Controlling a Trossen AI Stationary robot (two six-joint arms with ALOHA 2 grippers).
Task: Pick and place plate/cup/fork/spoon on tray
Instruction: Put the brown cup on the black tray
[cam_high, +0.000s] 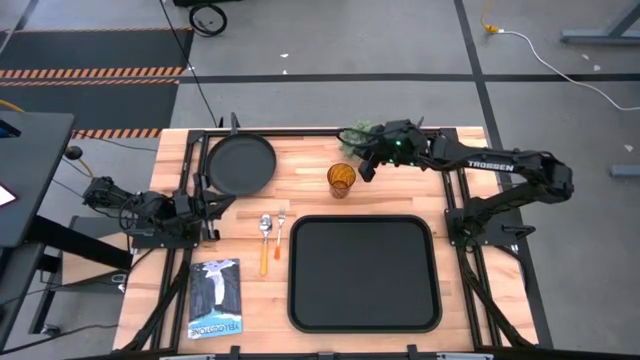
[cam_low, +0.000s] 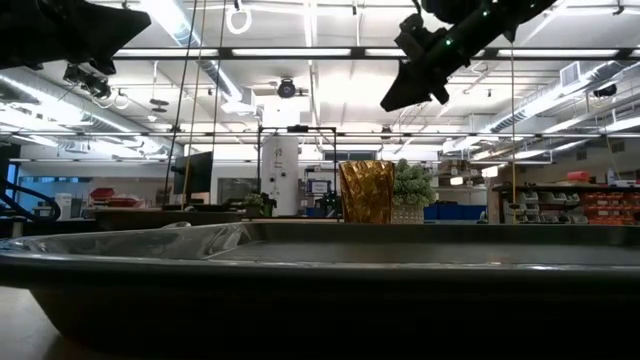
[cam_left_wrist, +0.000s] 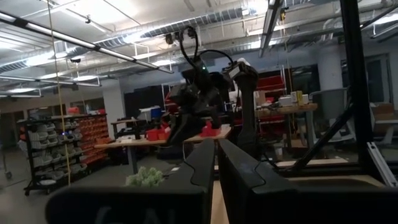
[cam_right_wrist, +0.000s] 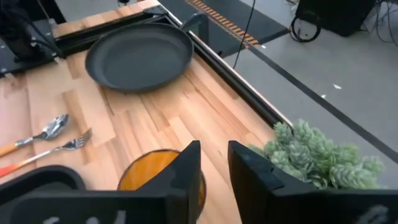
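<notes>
The amber cup (cam_high: 341, 180) stands upright on the wooden table, beyond the black tray (cam_high: 363, 272). The round black plate (cam_high: 240, 165) lies flat at the far left. The spoon (cam_high: 265, 232) and the fork (cam_high: 280, 232) lie side by side on the table, left of the tray. My right gripper (cam_high: 367, 166) hangs in the air just right of and above the cup, with a narrow gap between its fingers, touching nothing. The right wrist view shows the cup (cam_right_wrist: 155, 177) below its fingers. My left gripper (cam_high: 228, 203) waits shut at the table's left, near the plate.
A green plant (cam_high: 358, 135) stands at the far edge, just behind my right gripper. A printed booklet (cam_high: 215, 297) lies at the near left. Black frame rails run along the table's left, right and far edges. The tray's inside (cam_right_wrist: 37, 180) is bare.
</notes>
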